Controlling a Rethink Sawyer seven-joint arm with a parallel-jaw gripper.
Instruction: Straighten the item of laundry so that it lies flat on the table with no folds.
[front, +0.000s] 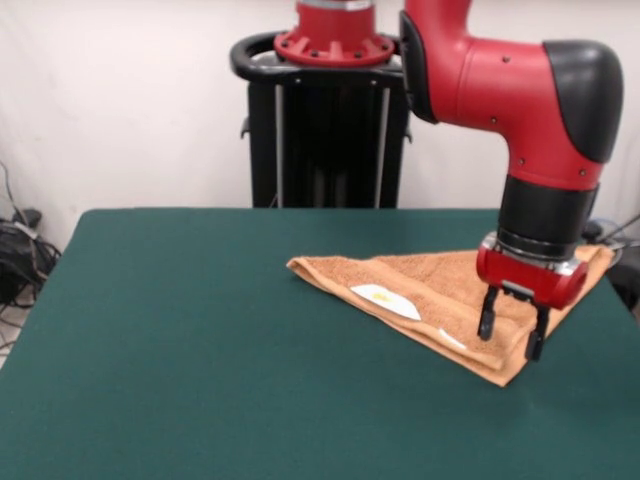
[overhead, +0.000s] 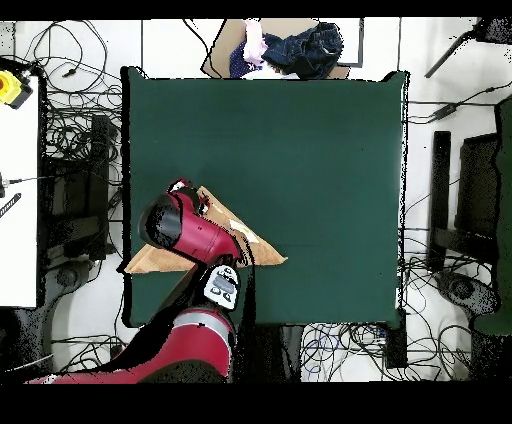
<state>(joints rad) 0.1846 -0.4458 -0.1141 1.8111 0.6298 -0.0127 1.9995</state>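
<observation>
One light orange towel (front: 455, 295) lies folded into a rough triangle on the green table (front: 200, 350), toward the table's edge on the side where the arm comes down; in the overhead view one corner of the towel (overhead: 150, 262) pokes out past that edge. A white label (front: 385, 300) shows on the towel's upper layer, near the fold line. The gripper (front: 511, 333) hangs over the towel's nearest corner, its two dark fingers (front: 487, 318) spread apart with nothing between them, their tips close above the cloth. The red arm (overhead: 190, 235) covers much of the towel from above.
</observation>
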